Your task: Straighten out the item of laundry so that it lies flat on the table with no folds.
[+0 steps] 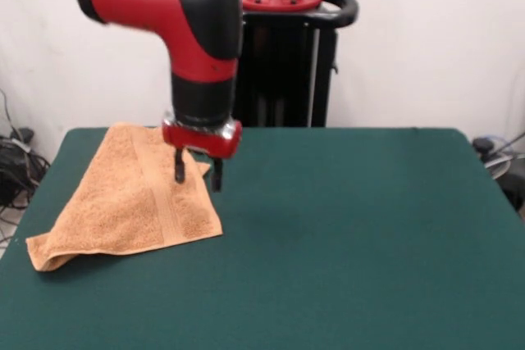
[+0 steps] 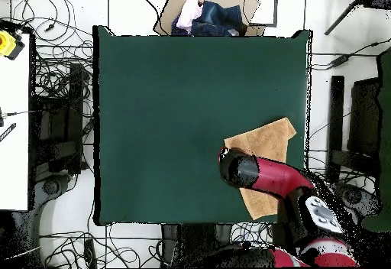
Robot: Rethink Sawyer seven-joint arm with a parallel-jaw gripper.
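The orange-tan towel (image 1: 131,198) lies on the left part of the green table (image 1: 344,227), near the far edge. It is a skewed, folded shape, and its near left corner is curled under. A woven band runs along it near its right side. My gripper (image 1: 198,174) hangs straight down over the towel's far right edge. Its two black fingers are apart with nothing between them. In the overhead view the towel (image 2: 263,140) sits near the table's (image 2: 176,113) lower right corner, and the arm (image 2: 260,174) covers part of it and hides the gripper.
The robot's pedestal (image 1: 283,55) stands behind the table's far edge. Cables (image 1: 16,153) lie on the floor to the left. A cardboard box of clothes (image 2: 210,14) sits beyond the table's top edge in the overhead view. A white bench (image 2: 11,128) stands at the left.
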